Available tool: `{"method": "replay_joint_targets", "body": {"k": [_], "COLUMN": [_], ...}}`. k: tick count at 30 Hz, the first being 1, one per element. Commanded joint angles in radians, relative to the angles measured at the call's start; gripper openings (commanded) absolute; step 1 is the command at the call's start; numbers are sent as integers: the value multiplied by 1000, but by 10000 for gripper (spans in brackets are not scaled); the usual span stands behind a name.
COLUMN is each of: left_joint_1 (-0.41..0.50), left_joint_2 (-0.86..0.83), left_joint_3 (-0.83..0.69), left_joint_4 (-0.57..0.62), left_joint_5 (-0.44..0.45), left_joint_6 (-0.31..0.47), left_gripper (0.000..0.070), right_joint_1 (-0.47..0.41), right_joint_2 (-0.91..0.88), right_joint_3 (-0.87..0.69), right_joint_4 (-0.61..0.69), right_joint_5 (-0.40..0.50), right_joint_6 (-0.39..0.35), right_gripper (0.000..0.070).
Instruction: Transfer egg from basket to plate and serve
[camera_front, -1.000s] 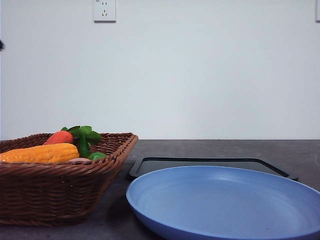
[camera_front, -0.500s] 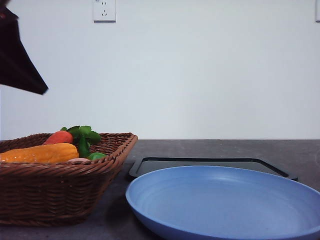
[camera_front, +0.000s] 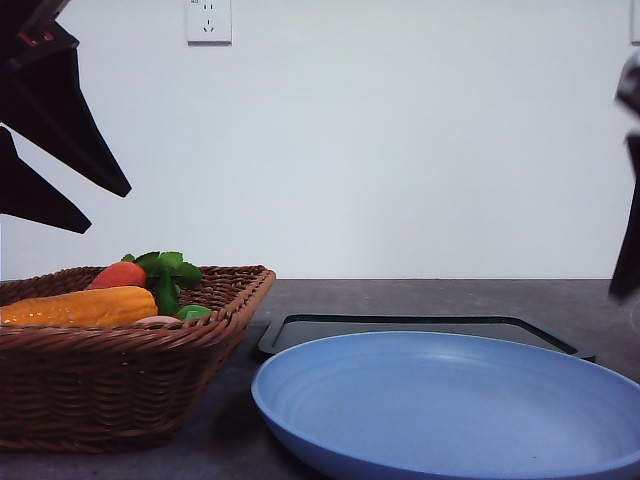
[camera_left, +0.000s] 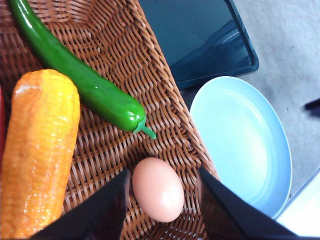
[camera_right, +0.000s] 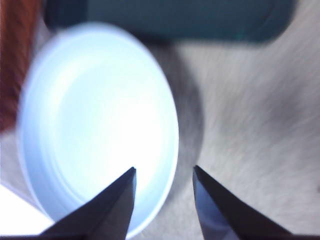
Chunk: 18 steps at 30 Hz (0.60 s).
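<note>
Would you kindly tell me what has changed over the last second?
The left gripper has come in at the front view's upper left, open above the brown wicker basket; the right arm has appeared at the right edge. Nothing was grasped. The basket's contents, light blue round plate and black tray stayed put.

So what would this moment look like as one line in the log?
left gripper: open above egg in basket | right gripper: open over plate rim | plate: no egg yet

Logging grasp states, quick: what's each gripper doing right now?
Left gripper: open, holding nothing, fingers either side of the egg in the basket.
Right gripper: open, empty.
</note>
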Motion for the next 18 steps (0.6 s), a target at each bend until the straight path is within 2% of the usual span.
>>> {"method": "replay_joint_targets", "body": {"k": [1,9,18], "left_joint_1": [-5,-5,-10], "left_joint_2": [8,8,8], "left_joint_3": [13,13,13], "left_joint_4": [12,11,11], "left_joint_5": [6,6,6], "left_joint_6": [-5,-5,-5], "left_gripper": [282,282,281], "right_joint_1": [14,70,86], "right_joint_2": [38,179,235], "right_joint_3": [-2,-4,-4], "right_joint_4": [30,145,197], "right_joint_5": [0,0,8], "right_joint_6": [-1,25,37], "right_gripper": [234,228,55]}}
